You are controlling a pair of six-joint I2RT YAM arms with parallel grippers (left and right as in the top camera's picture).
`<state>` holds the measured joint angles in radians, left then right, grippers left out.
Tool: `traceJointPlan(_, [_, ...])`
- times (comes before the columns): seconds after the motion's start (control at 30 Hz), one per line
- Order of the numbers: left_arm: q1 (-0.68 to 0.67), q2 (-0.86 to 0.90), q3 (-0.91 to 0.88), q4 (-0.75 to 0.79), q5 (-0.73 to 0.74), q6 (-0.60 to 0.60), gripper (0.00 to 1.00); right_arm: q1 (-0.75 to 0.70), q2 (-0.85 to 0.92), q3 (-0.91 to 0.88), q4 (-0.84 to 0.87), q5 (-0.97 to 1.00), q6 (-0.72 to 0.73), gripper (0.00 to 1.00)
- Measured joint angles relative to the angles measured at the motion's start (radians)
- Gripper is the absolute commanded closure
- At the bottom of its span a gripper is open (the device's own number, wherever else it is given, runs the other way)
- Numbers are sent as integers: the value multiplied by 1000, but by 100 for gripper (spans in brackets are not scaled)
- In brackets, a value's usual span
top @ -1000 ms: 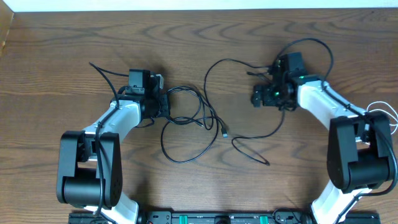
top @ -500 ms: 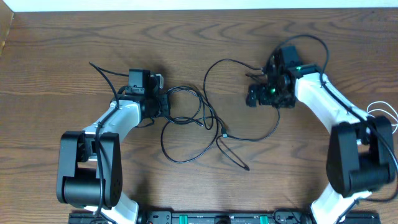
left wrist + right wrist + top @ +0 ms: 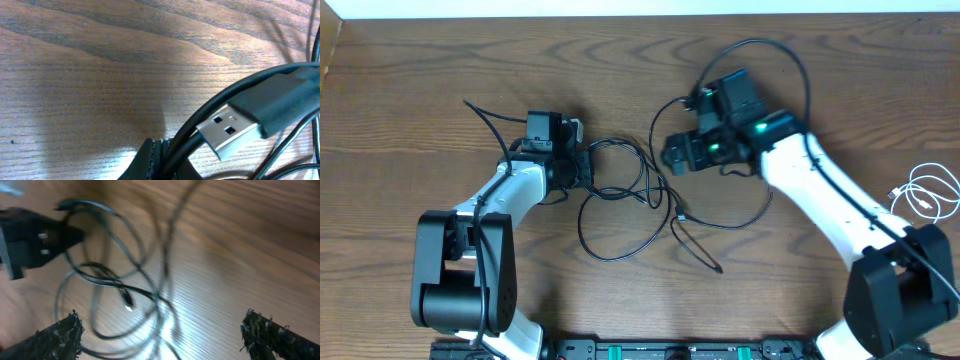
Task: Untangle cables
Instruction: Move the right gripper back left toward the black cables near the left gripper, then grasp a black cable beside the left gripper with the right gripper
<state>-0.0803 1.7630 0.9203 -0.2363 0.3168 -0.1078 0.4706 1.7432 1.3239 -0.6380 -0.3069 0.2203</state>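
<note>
Pinching a loop of the black cables (image 3: 638, 190) tight with the left end effector (image 3: 582, 166). Hovering with the right end effector (image 3: 672, 157) wide apart, near the knot's far right edge. Lying left to right across the tabletop (image 3: 420, 80).

The left arm is folded at the elbow with the left gripper (image 3: 582, 167) pinched closed, while the right arm stretches inward, the right gripper (image 3: 673, 155) spread wide.

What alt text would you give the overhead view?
Tangled black cables lie on a wooden table. Left gripper shut at the tangle's edge; right gripper open beside it. White cord coiled far right.
</note>
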Motion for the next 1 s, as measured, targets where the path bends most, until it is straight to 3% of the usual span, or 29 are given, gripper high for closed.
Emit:
traceJointPlan(0.07, [0, 0, 0, 0, 0, 0, 92, 34, 5, 0, 29, -6, 4, 3])
traceJointPlan(0.1, [0, 0, 0, 0, 0, 0, 92, 47, 5, 0, 40, -7, 8, 9])
traceJointPlan(0.3, [0, 0, 0, 1, 0, 0, 92, 128, 18, 0, 90, 25, 63, 14])
traceJointPlan(0.43, [0, 0, 0, 1, 0, 0, 92, 167, 54, 0, 115, 84, 143, 23])
traceJointPlan(0.53, [0, 0, 0, 1, 0, 0, 92, 190, 100, 0, 143, 110, 182, 42])
traceJointPlan(0.67, [0, 0, 0, 1, 0, 0, 90, 209, 157, 0, 164, 124, 207, 99])
traceJointPlan(0.77, [0, 0, 0, 0, 0, -4, 70, 213, 174, 0, 160, 125, 212, 99])
traceJointPlan(0.9, [0, 0, 0, 1, 0, -2, 62, 203, 169, -1, 162, 127, 212, 99])
traceJointPlan(1.0, [0, 0, 0, 2, 0, -1, 61, 193, 138, -1, 160, 130, 212, 99])
